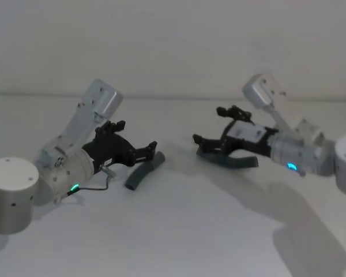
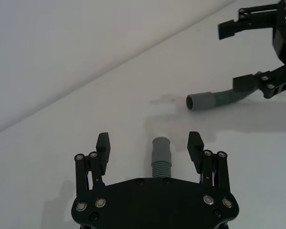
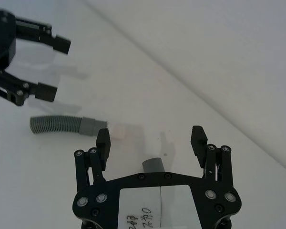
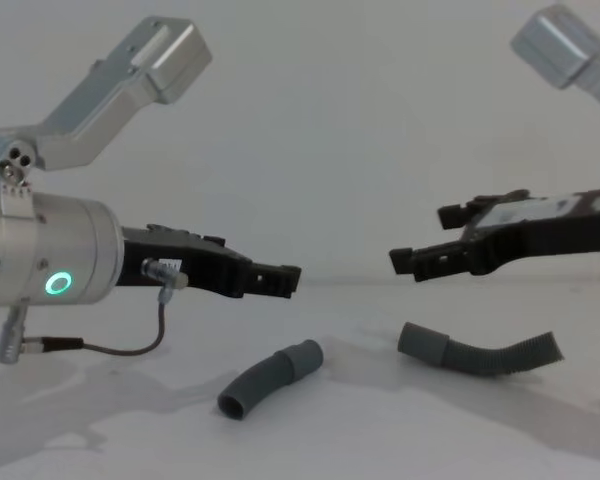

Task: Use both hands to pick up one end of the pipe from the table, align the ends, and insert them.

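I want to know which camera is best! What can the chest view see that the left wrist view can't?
Chest view: the green ring light on the left arm, and the left tool held above the short hose, not touching. Left wrist view: that hose's cuff lies between the left tool's open fingers. Both: the long hose on the table under the open right tool.

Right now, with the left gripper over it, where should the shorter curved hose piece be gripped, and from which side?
Grip the shorter curved hose piece on its ribbed body, just behind the smooth cuff, coming from above. It lies flat on the table, and the left gripper hovers over it with jaws open astride it. Leaving the cuff free probably helps mating.
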